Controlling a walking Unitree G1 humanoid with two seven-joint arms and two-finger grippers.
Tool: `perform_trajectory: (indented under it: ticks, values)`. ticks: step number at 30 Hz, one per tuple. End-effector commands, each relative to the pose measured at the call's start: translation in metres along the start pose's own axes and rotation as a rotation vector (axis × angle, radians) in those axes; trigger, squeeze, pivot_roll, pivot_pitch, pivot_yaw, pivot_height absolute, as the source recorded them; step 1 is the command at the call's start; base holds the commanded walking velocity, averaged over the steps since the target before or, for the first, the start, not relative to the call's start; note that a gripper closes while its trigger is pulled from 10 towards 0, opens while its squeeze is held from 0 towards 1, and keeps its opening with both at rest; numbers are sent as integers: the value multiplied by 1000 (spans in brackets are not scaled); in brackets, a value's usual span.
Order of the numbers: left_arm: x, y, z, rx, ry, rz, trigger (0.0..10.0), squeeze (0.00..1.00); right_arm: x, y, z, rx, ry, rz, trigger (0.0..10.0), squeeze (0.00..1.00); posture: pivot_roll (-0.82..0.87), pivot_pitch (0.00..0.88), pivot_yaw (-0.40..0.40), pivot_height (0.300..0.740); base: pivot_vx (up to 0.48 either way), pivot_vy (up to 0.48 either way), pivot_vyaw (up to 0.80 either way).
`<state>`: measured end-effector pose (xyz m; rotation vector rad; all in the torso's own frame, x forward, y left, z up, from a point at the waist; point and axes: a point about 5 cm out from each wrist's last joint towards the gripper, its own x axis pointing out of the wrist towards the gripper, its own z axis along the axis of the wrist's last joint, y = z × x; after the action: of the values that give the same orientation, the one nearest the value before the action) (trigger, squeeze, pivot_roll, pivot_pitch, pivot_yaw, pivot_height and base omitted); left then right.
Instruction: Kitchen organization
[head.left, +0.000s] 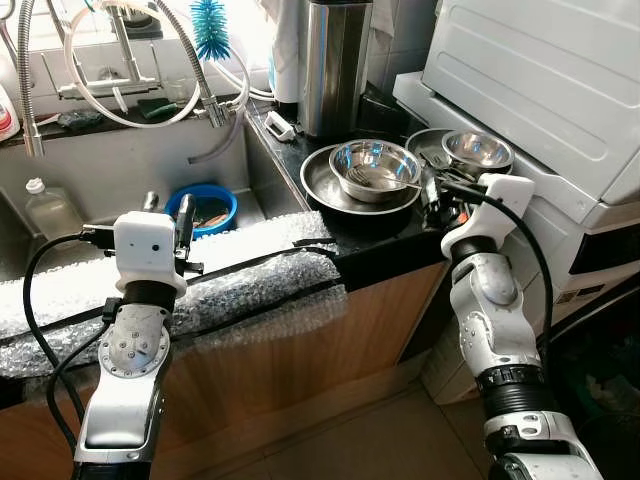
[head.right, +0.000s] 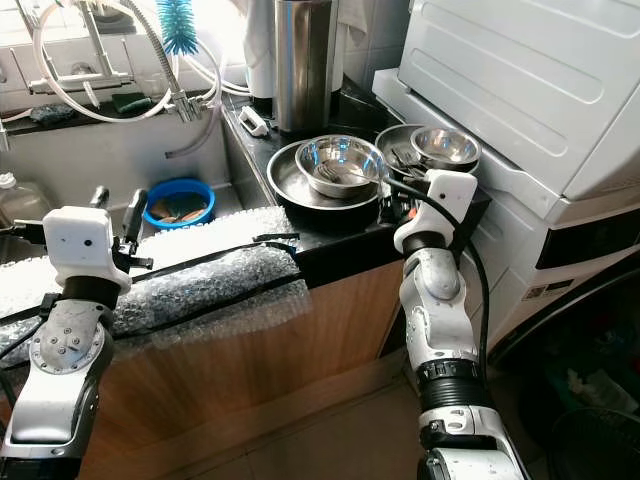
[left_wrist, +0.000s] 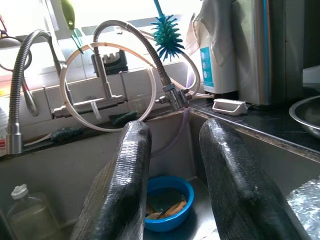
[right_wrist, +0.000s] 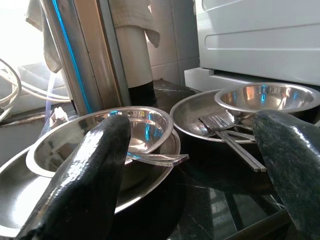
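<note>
We note the right hand released, at the bench edge near the bowl. Left hand released above the sink.

We are holding both silver arms raised in front of us, forearms upright and wrists bent forward. Our left gripper, with its two long black fingers, is pointing ahead, the fingers standing a little apart with nothing between them. Our right gripper is reaching forward at counter height, its black fingers spread wide and gripping nothing.
</note>
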<state>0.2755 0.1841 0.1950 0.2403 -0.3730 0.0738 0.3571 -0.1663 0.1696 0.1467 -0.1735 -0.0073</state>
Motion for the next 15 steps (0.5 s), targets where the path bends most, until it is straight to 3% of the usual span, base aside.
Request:
perform_trajectory:
  ticks: [1, 15]
  values:
    - [2, -1, -1, 22, 10, -9, 10000, 0, 1, -2, -3, -3, 26, -15, 10000, 0, -67, 0, -51, 727, 0, 0, 0]
    - [1, -2, -1, 21, 13, -11, 10000, 0, 3, 5, -16, 11, 96, 52, 10000, 0, -60, 0, -55, 727, 0, 0, 0]
